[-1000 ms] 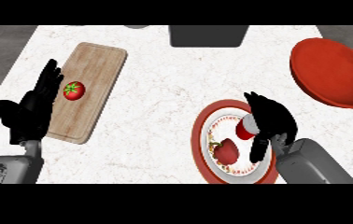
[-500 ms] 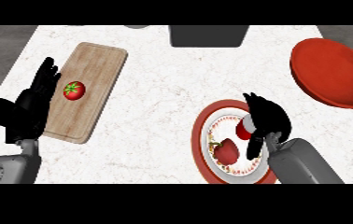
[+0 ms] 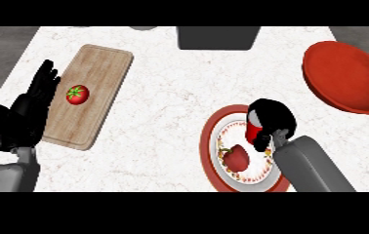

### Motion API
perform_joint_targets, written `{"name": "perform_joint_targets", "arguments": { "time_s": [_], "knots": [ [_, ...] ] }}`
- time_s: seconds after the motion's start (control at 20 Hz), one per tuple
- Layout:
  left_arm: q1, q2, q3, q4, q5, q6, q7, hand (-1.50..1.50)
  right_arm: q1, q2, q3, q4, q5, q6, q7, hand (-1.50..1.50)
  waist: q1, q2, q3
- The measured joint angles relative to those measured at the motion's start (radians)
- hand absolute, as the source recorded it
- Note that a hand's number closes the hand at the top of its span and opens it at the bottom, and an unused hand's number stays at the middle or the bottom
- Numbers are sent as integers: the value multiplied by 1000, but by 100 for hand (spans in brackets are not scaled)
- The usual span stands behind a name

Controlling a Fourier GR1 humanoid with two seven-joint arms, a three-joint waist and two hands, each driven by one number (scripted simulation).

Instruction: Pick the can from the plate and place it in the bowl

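Right hand [image 3: 274,117]: was seen curled over the can, fingers bent round it and leaving its pale upper end in view – the can was held.
Can [image 3: 253,132]: red, found directly under the right hand, its lower body showing just below and to the left of the fingers. It was seen over the plate's patterned centre; whether it was touching the plate could not be told.
Plate [image 3: 207,147]: red-rimmed, lying beneath the right hand and extending from it toward the view's lower edge.
Red pepper [image 3: 234,158]: laid on the plate, just beside the can, nearer the robot than the right hand.
Bowl [image 3: 337,74]: red, set on the surface farther from the robot than the right hand and to its right, apart from the plate.
Left hand [image 3: 32,108]: shown at the view's left edge – fingers straight and up, nothing held.
Cutting board [image 3: 101,72]: wooden, placed just to the right of the left hand.
Tomato [image 3: 77,94]: laid on the cutting board, near the left hand's fingertips.
Surface [image 3: 173,111]: white and marbled, carrying everything between the two hands.
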Motion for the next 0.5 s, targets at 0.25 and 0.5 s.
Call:
{"name": "perform_joint_targets", "arguments": {
  "time_s": [0.25,0.5],
  "knots": [
    [-20,-19,15,32,-19,-11,-9,0,-14,30,-22,46,63,-45,-47,150,-2,-3,-2],
    [-16,-46,5,24,-39,-8,-9,0,-53,23,-78,142,113,-150,-127,150,3,-1,0]
  ]
}}
